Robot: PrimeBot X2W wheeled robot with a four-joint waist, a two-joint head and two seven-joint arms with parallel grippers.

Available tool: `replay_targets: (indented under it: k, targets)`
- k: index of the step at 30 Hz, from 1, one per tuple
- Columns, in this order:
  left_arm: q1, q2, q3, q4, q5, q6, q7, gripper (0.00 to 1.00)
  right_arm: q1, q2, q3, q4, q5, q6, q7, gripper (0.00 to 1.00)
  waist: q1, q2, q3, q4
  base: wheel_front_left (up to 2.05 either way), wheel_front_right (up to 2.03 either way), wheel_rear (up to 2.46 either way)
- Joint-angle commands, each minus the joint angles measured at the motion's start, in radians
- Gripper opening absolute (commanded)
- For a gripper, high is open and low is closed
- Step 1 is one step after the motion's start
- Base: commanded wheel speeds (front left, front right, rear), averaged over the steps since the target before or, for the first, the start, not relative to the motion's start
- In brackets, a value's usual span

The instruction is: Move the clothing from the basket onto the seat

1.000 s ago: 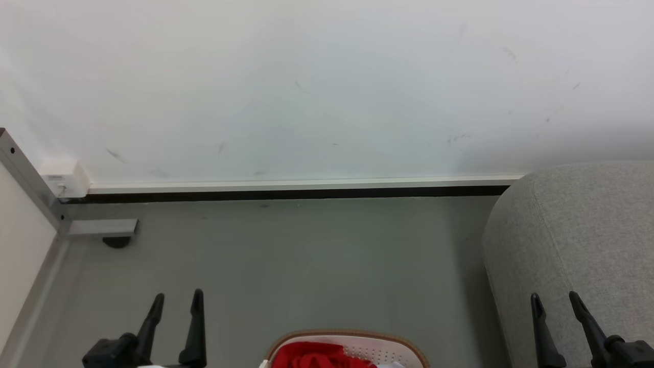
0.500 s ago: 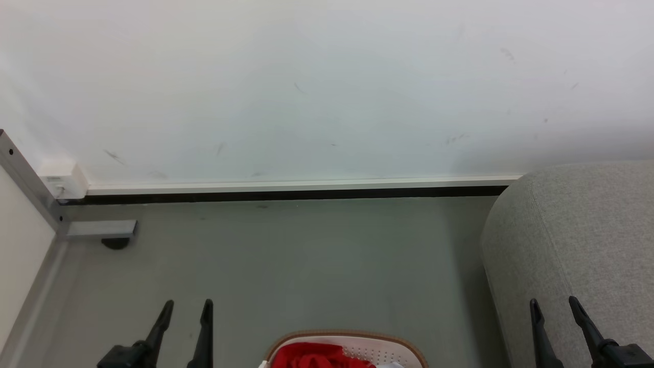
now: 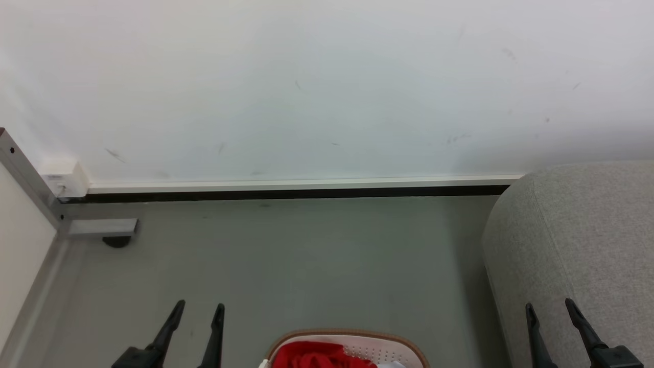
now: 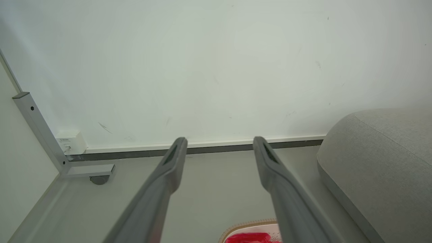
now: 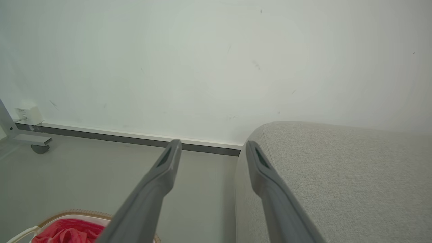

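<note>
Though wide of the basket (image 3: 352,335), left pincer (image 3: 200,305) and right pincer (image 3: 548,304) spread, empty.

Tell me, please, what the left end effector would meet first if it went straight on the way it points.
Probably the wall, above the baseboard: the left end effector points across the floor, left of the seat. Depth is hard to judge.
</note>
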Motion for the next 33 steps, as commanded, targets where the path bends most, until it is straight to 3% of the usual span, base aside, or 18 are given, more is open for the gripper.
replay_targets:
  k: [1,10,18,33]
  targets:
    - [0.010,0.000,0.003,0.001,0.012,-0.001,-0.001,1.00,0.011,0.000,-0.002,0.002,-0.004,-0.002,-0.008,1.00,0.0000,0.0000,0.003,0.000,0.00,0.00,0.00]
    - [-0.014,-0.004,0.000,-0.001,0.020,-0.003,-0.001,1.00,-0.010,0.000,0.002,0.000,0.001,-0.002,-0.008,1.00,0.0000,0.0000,0.024,-0.010,0.00,0.00,0.00]
    - [-0.066,0.014,-0.066,0.039,0.015,-0.011,-0.001,1.00,-0.043,0.000,0.008,-0.019,0.015,-0.002,-0.006,1.00,0.0000,0.0000,0.093,-0.048,0.00,0.00,0.00]
    - [-0.301,0.109,-0.409,0.262,-0.042,-0.011,0.077,1.00,-0.206,0.000,0.039,-0.085,0.049,-0.002,-0.006,1.00,0.0000,0.0000,0.352,-0.128,0.00,0.00,0.00]
